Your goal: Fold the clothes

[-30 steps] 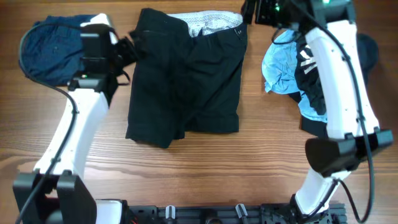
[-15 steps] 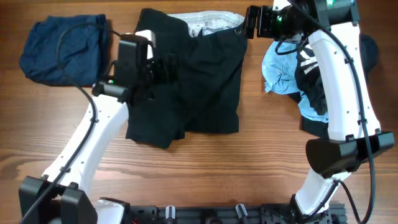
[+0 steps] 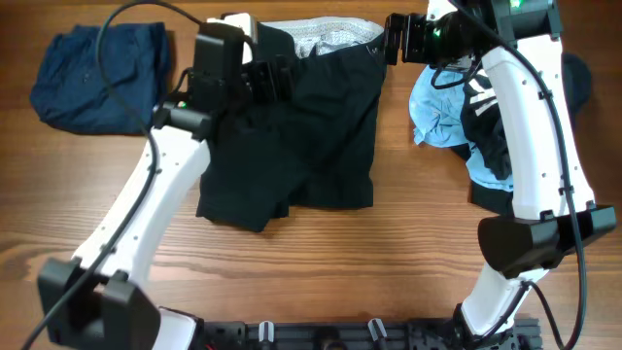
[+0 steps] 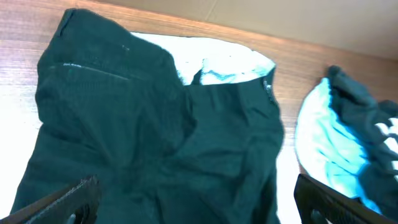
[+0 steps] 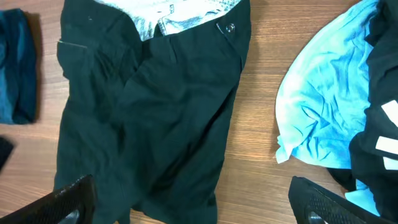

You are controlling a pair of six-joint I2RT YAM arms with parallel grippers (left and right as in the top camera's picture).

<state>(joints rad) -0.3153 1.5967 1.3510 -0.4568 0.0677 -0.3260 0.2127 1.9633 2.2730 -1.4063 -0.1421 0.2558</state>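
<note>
Large black fabric shorts [image 3: 321, 146] lie lengthwise toward base. My left gripper [image 3: 282, 80] hovers over their waist end, nearer than my right gripper [image 3: 394, 37]. Both spread, empty.

Wooden table [image 3: 292, 272] (brown, visibly grained)

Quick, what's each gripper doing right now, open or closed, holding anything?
Left gripper: open, holding nothing.
Right gripper: open, holding nothing.

matt black cloth shorts [image 3: 301, 126], creased; wood-grain table [image 3: 321, 262], smooth; glossy white plastic arms [image 3: 146, 209].
</note>
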